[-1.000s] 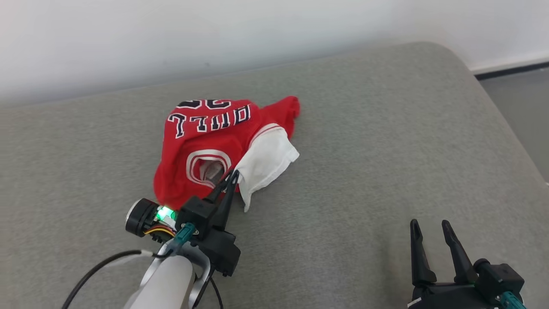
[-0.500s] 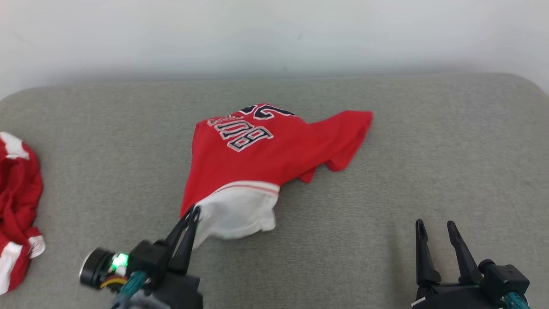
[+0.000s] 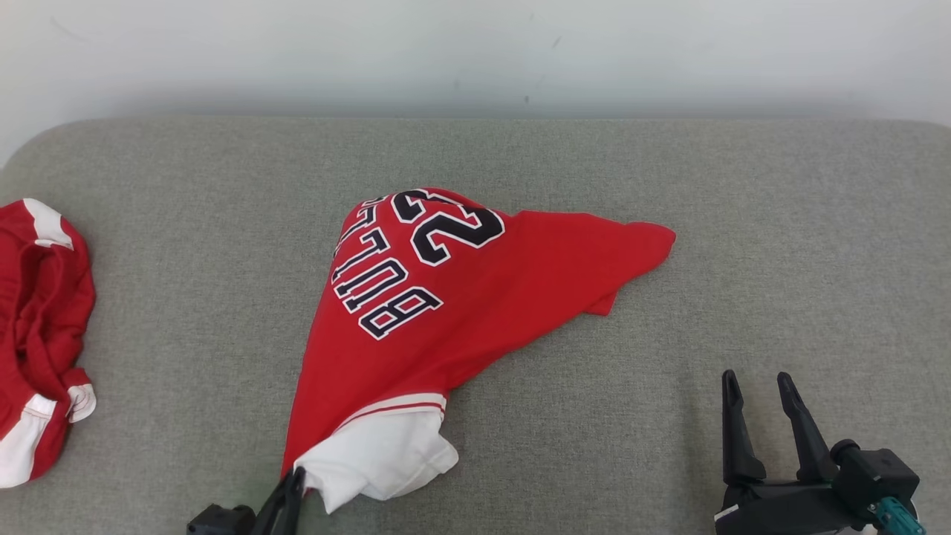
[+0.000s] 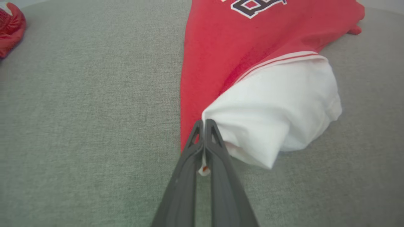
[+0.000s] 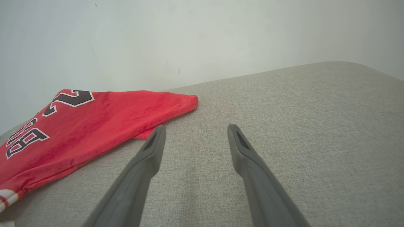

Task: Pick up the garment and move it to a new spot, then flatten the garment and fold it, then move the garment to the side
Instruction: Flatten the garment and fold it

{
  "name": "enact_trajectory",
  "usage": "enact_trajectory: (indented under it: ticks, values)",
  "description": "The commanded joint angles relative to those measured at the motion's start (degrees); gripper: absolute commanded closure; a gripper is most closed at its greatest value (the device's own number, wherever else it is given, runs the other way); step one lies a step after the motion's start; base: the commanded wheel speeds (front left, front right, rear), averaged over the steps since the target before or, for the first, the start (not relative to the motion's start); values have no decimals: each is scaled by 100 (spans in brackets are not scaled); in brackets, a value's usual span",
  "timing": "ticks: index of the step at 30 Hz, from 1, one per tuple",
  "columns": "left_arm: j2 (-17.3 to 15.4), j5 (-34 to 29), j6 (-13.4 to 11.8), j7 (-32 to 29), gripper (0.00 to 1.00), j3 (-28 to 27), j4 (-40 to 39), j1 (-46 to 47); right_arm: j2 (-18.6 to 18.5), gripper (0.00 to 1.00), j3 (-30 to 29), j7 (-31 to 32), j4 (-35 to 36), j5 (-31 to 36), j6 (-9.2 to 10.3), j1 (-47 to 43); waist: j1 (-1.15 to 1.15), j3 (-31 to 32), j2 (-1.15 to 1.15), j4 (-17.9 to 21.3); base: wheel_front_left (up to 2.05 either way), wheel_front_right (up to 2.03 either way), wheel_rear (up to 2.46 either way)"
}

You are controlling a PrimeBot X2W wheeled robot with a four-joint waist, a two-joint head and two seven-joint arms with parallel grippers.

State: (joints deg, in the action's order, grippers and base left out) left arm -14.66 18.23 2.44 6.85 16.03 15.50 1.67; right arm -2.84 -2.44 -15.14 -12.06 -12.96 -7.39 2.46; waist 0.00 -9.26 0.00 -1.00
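The garment [image 3: 461, 305] is a red jersey with dark lettering and a white sleeve [image 3: 375, 461], stretched out in a long wedge across the grey cushion. My left gripper [image 3: 296, 475] at the bottom edge of the head view is shut on the garment's near corner, where red cloth meets white sleeve [image 4: 271, 107]; in the left wrist view the left gripper [image 4: 204, 121] pinches a bit of fabric between its fingers. My right gripper [image 3: 758, 383] stands open at the lower right, nothing between its fingers [image 5: 154, 142], right of the garment's [image 5: 94, 116] far corner.
Another red and white garment [image 3: 37, 334] lies crumpled at the cushion's left end, also seen in the left wrist view [image 4: 11, 26]. The grey cushion [image 3: 780, 245] reaches back to a pale wall [image 3: 475, 52]. Bare cushion lies right of the jersey.
The head camera has swung, bringing the second garment into view. My left gripper has pulled the garment's corner towards me, and the bunched jersey has stretched into a long wedge.
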Motion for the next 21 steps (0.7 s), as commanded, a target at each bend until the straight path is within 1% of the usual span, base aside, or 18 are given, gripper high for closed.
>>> enact_trajectory:
  ticks: [1, 2, 3, 6, 8, 12, 14, 16, 21]
  values:
    - [30, -4, -57, 132, 100, -30, 47, 147, -7, 0, -18, -6, -12, 55, -20, 42, 0, 10, 0, -7, 0, 0, 0]
    - [33, -93, -104, 283, 65, -28, 72, 199, -7, 0, -31, -6, -17, 64, -20, 38, 0, 16, 0, -15, 0, 0, 0]
    - [54, -144, -167, 421, 0, -46, 81, 238, -7, 0, -39, -6, -18, 68, -20, 26, 0, 23, 0, -25, 0, 0, 0]
    - [109, -260, -301, 706, 0, -113, -14, 304, -8, 0, -44, -6, -11, 43, -20, -20, 0, 51, 0, -71, 0, 0, 0]
    - [183, -258, -311, 772, 0, -124, -46, 270, -6, 0, -20, -6, -16, 14, -20, -57, 0, 73, 0, -104, 0, 0, 0]
    - [291, -172, -260, 812, 0, -83, -7, 96, -8, 0, -12, -6, -19, -7, -20, -101, 0, 94, 0, -153, 0, 0, 0]
    - [328, -194, -249, 819, 0, -6, -68, -42, -8, 0, 1, -6, -22, -17, -20, -121, 0, 113, 0, -164, 0, 0, 0]
    - [439, -148, -224, 815, 0, 98, -212, -227, -7, 0, -21, -6, -14, -24, -20, -151, 0, 134, 0, -185, 0, 0, 0]
    - [566, -86, -156, 588, 0, 373, -317, -596, -6, 0, -68, -6, -23, -20, -20, -185, 0, 166, 0, -244, 0, 0, 0]
